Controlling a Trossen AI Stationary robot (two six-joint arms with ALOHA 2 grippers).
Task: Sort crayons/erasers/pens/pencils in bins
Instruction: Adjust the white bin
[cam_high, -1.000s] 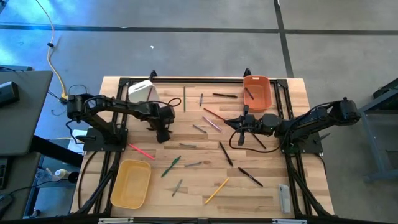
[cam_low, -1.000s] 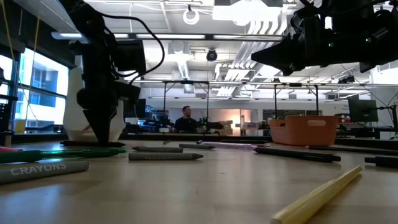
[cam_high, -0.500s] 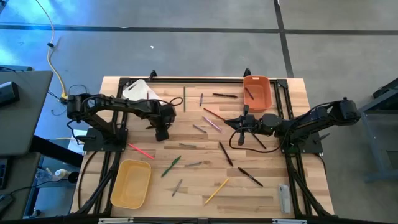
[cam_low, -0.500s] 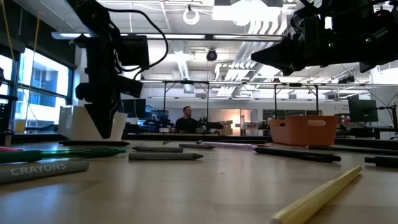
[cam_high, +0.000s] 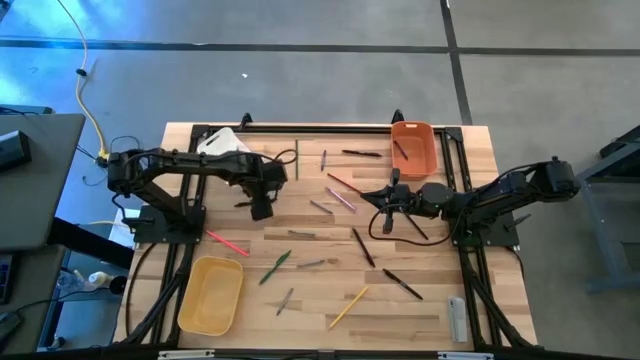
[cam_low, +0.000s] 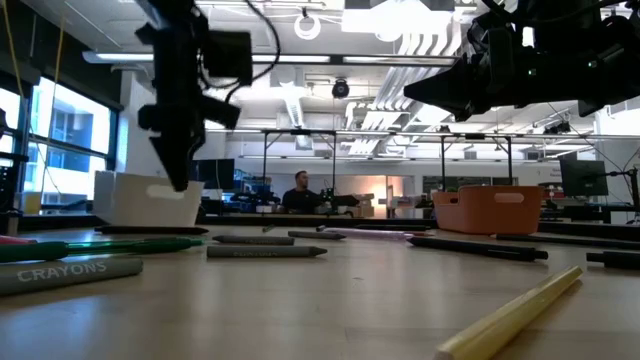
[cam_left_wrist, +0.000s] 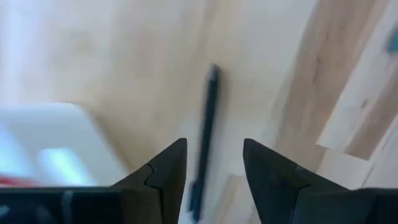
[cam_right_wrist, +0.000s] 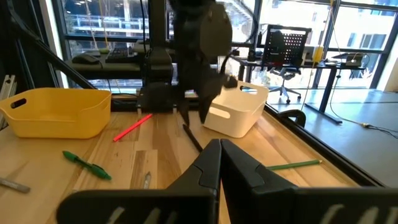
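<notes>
1. I have the left gripper (cam_high: 261, 210) hanging above the desk (cam_high: 420, 310), just beside the white bin (cam_high: 222, 143). Its fingers (cam_left_wrist: 163, 169) are spread apart with nothing between them.
2. Through the left wrist camera I see a dark pen (cam_left_wrist: 205, 138) lying on the wood directly under the gap between those fingers. It is loose on the desk, not grasped, with the white bin's corner just to one side.
3. My right gripper (cam_high: 386, 222) waits over the middle right of the desk, fingers (cam_right_wrist: 211, 163) clenched together and empty as far as I can see.
4. The sticks are mostly unsorted. A pink one (cam_high: 228, 243), a green one (cam_high: 276, 266) and a yellow one (cam_high: 348, 307) lie scattered across the boards, along with several dark and grey ones.
5. The orange bin (cam_high: 414, 147) at the far right already holds one dark stick. The yellow bin (cam_high: 210, 294) near the left front looks empty from above, and I cannot tell whether the white bin holds anything.
6. I judge the step in hand to be a pickup of that dark pen, early in the sort.
7. Next I would lower the left gripper straight down, straddle the pen across its width, close, then lift it to a bin.
</notes>
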